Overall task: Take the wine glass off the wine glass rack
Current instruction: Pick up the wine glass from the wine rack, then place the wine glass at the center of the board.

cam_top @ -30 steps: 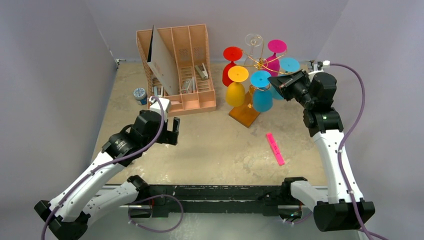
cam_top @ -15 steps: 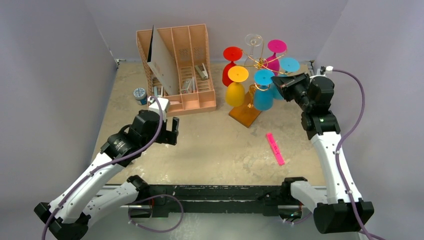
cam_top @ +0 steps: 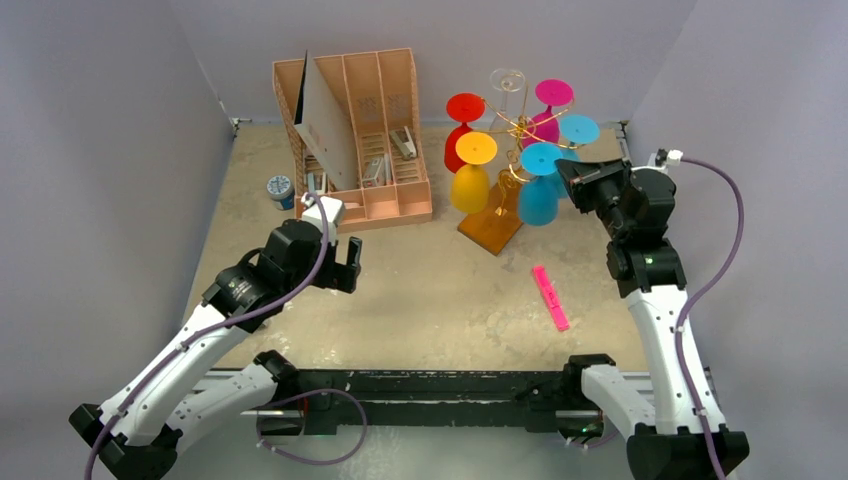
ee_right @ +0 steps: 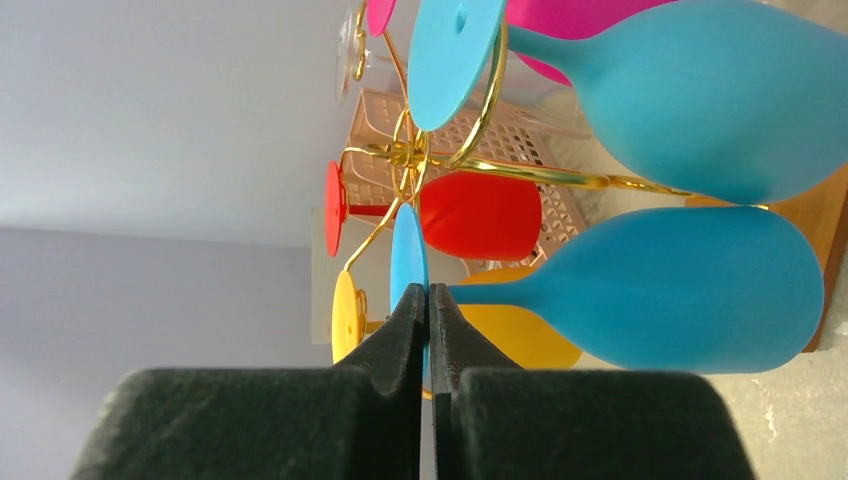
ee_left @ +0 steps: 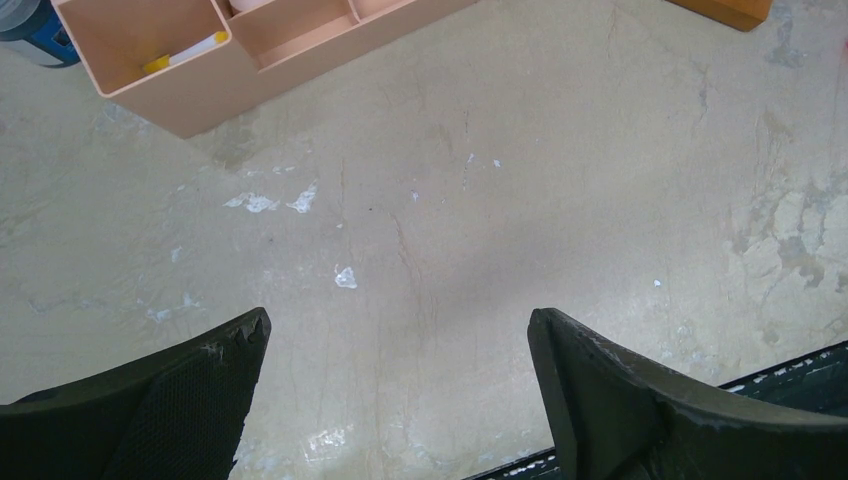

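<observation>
Right gripper (ee_right: 428, 300): we see it pinching the blue wine glass (ee_right: 680, 290) by its foot.
Wine glass rack (cam_top: 490, 230): far centre, that glass inverted at its right.
Left gripper (ee_left: 398, 318): spread above the counter (ee_left: 560, 150).
Counter: beige, scuffed; lilac-grey walls (cam_top: 100, 150).

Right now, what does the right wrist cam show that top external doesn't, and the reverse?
Right wrist only: the right gripper pinched shut on the foot of the blue wine glass. Top external only: the left gripper, well away from the rack, and the pink marker on the table. Both: the wine glass rack and its other hanging glasses.
</observation>
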